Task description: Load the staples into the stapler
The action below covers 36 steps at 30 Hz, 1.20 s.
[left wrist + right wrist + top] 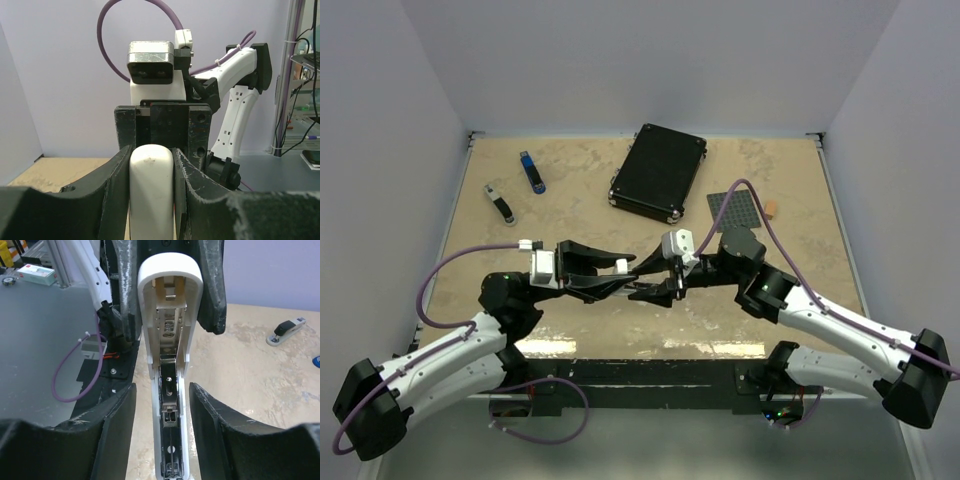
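Slippage of the stapler (620, 265) looked the chief hazard. It hung open in the air over the near middle of the table (570, 200), and only the left gripper (151, 157) was clamped on it, pinching its rounded white end. If the right gripper (162, 390) closed off-centre on the magazine rail (169, 440), it could twist the body out of that pinch or knock the lid (170, 300) shut. As for the staples, I could find neither their box on the table nor a strip in the rail, so loading might stall. The left arm (440, 350) and right arm (840, 325) reached inward from the near edge, meeting tip to tip. The right jaws stood apart either side of the rail, not touching it.
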Available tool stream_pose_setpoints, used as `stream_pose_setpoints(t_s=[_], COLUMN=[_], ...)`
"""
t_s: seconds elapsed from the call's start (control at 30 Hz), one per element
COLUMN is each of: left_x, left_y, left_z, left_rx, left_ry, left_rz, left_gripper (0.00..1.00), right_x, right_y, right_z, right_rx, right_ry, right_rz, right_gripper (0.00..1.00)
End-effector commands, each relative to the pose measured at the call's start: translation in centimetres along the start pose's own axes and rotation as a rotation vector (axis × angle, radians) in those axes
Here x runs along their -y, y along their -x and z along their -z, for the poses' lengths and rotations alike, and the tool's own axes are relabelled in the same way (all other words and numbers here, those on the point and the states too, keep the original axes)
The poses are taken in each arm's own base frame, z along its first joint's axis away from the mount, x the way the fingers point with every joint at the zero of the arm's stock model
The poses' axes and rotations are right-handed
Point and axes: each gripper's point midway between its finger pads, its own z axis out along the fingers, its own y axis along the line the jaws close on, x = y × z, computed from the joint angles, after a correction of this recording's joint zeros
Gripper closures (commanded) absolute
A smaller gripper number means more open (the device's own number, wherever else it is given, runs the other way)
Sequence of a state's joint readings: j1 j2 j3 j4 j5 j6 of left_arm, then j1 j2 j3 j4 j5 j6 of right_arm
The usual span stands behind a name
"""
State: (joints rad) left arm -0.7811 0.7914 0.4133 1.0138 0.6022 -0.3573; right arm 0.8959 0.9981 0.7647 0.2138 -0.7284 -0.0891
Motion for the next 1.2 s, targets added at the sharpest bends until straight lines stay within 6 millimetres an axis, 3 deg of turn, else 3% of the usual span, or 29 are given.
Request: stream_pose_setpoints(t_s=[0.0,0.17,0.23,0.37,0.4,0.47,0.5,0.53,0.57,0.6,0.67,0.7,0.77,0.83,1.0,1.13,1.17], left_x=[1.1,1.2,1.2,0.9,0.7,-0.1,-0.6,-1.0,-1.6,-2.1,-2.9,-3.3,-4.3,-5.6,-10.1,-12.5,-12.8], left_y=[2.7,2.8,2.7,2.1,2.4,1.8,2.5,2.6,2.0,3.1,2.7,3.5,3.2,4.6,6.7,8.0,7.4], left_z=[-0.4,-0.4,-0.3,-0.2,0.0,0.4,0.7,1.0,1.5,2.0,2.7,3.1,3.9,5.2,10.0,13.9,14.8], left_rx=[0.1,0.107,0.103,0.084,0.089,0.062,0.079,0.081,0.053,0.079,0.041,0.053,0.009,0.027,-0.065,-0.146,-0.199], left_ry=[-0.057,-0.063,-0.063,-0.046,-0.027,0.025,0.071,0.102,0.141,0.196,0.254,0.293,0.363,0.478,0.861,1.139,1.181], left_rz=[-0.052,-0.05,-0.054,-0.055,-0.063,-0.07,-0.09,-0.112,-0.107,-0.127,-0.147,-0.166,-0.178,-0.211,-0.266,-0.294,-0.297], left_gripper=[1.0,1.0,1.0,1.0,0.99,0.83,0.75,0.58,0.5,0.45,0.4,0.36,0.21,0.11,0.05,0.0,0.0], right_x=[0.1,0.3,0.3,0.5,0.6,0.8,1.1,1.3,1.5,2.1,2.4,2.6,3.3,4.4,7.0,9.4,10.1], right_y=[2.1,1.9,1.9,1.5,1.4,1.0,0.9,0.7,0.4,0.2,-0.4,-0.7,-1.5,-2.7,-6.4,-9.3,-11.0], right_z=[-0.5,-0.8,-0.8,-0.6,-0.6,-0.4,-0.3,-0.2,-0.2,-0.1,-0.1,0.0,-0.1,-0.2,-0.5,-0.9,-1.0], right_rx=[0.068,0.069,0.07,0.067,0.065,0.05,0.045,0.038,0.026,0.018,0.0,-0.008,-0.027,-0.056,-0.135,-0.175,-0.208], right_ry=[0.013,0.012,0.009,-0.014,-0.023,-0.042,-0.065,-0.076,-0.089,-0.122,-0.143,-0.154,-0.19,-0.245,-0.381,-0.53,-0.584], right_rz=[0.011,-0.005,-0.007,-0.02,-0.019,-0.027,-0.029,-0.031,-0.039,-0.043,-0.053,-0.057,-0.073,-0.094,-0.191,-0.251,-0.282], right_gripper=[0.52,0.62,0.71,1.0,1.0,1.0,1.0,1.0,1.0,1.0,1.0,1.0,1.0,1.0,1.0,1.0,1.0])
